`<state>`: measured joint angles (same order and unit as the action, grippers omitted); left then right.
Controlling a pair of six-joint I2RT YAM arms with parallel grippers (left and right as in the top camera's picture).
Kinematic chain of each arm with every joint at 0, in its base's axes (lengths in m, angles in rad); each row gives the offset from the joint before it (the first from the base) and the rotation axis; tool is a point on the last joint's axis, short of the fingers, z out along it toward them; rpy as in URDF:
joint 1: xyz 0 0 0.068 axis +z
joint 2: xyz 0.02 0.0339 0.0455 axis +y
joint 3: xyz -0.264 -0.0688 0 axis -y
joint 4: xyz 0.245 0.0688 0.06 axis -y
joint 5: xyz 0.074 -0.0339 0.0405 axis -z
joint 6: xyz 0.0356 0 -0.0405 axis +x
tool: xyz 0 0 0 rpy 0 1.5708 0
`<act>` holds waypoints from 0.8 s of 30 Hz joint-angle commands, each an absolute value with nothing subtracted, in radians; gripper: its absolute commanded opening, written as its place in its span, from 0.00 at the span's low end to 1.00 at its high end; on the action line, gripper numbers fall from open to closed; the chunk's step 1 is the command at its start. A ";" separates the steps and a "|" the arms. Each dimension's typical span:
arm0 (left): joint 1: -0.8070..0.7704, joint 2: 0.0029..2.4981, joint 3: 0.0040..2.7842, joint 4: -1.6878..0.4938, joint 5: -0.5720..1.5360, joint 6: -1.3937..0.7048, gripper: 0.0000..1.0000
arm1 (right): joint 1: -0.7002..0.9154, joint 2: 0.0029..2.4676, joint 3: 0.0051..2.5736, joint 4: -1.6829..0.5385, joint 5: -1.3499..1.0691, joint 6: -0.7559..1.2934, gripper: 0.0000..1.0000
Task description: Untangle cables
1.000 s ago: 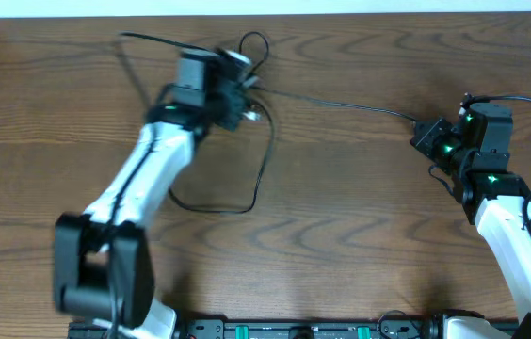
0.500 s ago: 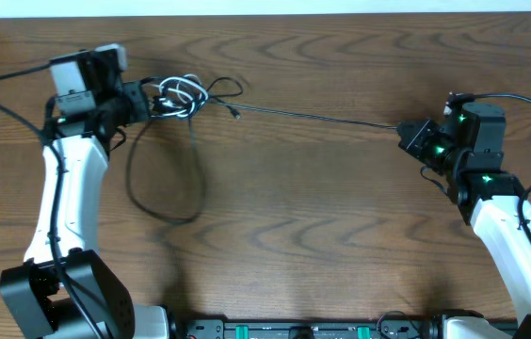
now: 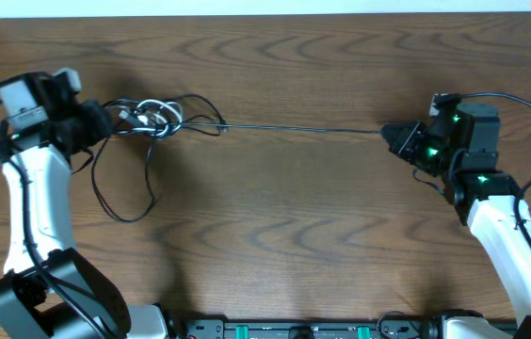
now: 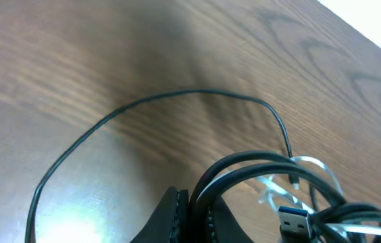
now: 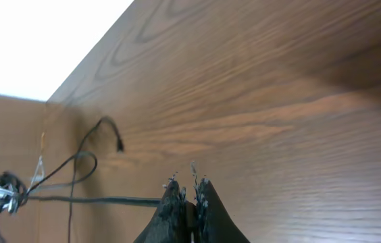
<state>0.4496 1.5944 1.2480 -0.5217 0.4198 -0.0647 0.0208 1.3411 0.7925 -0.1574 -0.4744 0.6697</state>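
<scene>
The cables form a small knot point(image 3: 152, 117) of black and white cords at the far left of the wood table. My left gripper point(image 3: 104, 121) is shut on the knot's black cords; the left wrist view shows them between the jaws point(image 4: 197, 209), with a blue USB plug point(image 4: 293, 219) beside. A black strand point(image 3: 294, 129) runs taut from the knot to my right gripper point(image 3: 390, 135), which is shut on its end point(image 5: 185, 199). A loose black loop point(image 3: 120, 188) hangs below the knot.
The table's back edge point(image 3: 265, 13) meets a white wall. Thick black arm wires point(image 3: 520, 102) arch over the right arm. The arm bases point(image 3: 303, 330) stand along the front edge.
My left gripper has swung far left with the knot, from the table's middle back to its left side. The strand to my right gripper has pulled straight and taut. The right gripper shifted slightly left.
</scene>
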 commanded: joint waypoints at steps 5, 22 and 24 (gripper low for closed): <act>0.558 1.572 1.280 -0.474 0.389 -0.094 0.08 | -0.038 1.340 0.796 -0.161 -0.194 0.657 0.10; 0.161 1.572 1.280 -0.485 0.596 0.281 0.08 | 0.088 1.340 0.796 0.223 -0.564 0.457 0.33; 0.113 1.572 1.280 -0.485 0.622 0.281 0.07 | 0.126 1.340 0.797 0.223 -0.564 0.331 0.52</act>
